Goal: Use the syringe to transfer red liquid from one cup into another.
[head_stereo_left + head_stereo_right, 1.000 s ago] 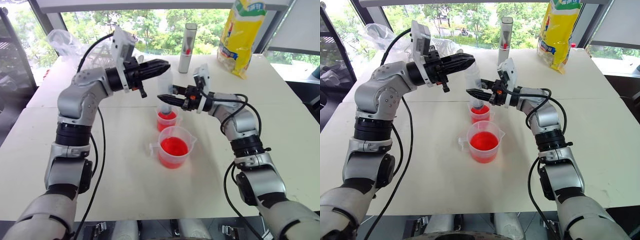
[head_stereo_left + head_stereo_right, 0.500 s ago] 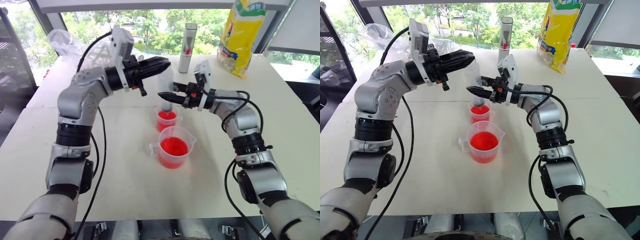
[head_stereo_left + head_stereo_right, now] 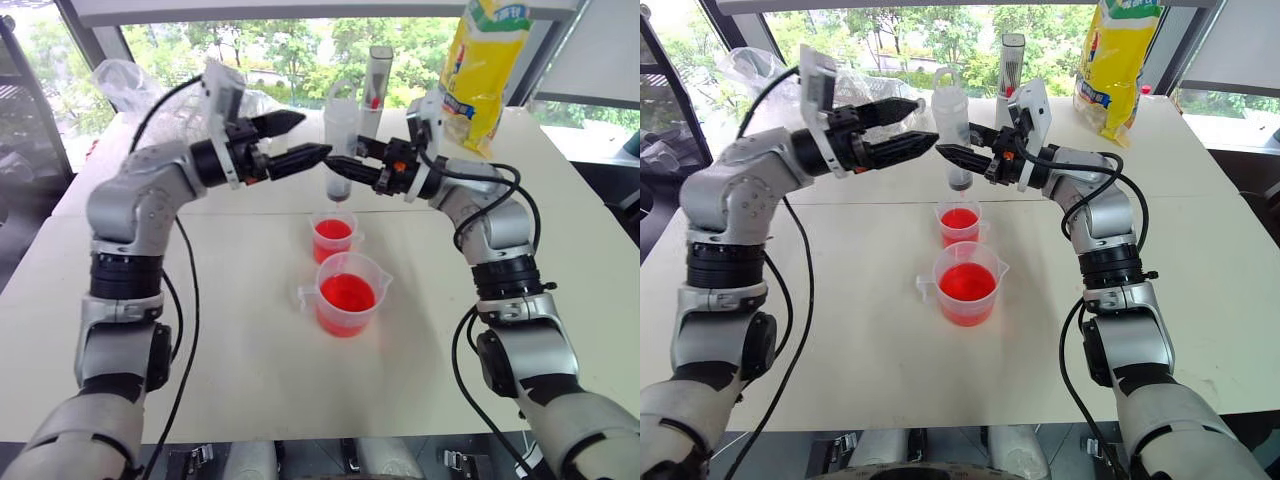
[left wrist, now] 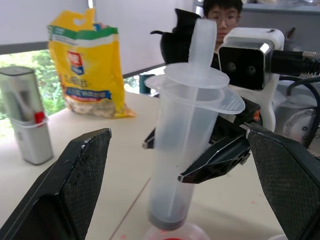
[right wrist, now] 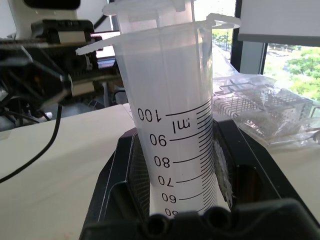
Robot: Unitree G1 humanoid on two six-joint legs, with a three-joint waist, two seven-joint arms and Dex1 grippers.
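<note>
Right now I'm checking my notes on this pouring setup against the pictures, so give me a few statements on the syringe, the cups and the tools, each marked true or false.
1. The right tool is shut on the syringe. True.
2. The left tool clamps the plunger. False: its fingers stand open, apart from the syringe.
3. The syringe hangs upright above the smaller cup. True.
4. The smaller cup is empty. False: it holds red liquid, as does the handled measuring cup.
5. The syringe barrel is full of red liquid. False: it looks clear, the plunger pushed down.
6. A yellow bag stands at the table's far side. True.
</note>
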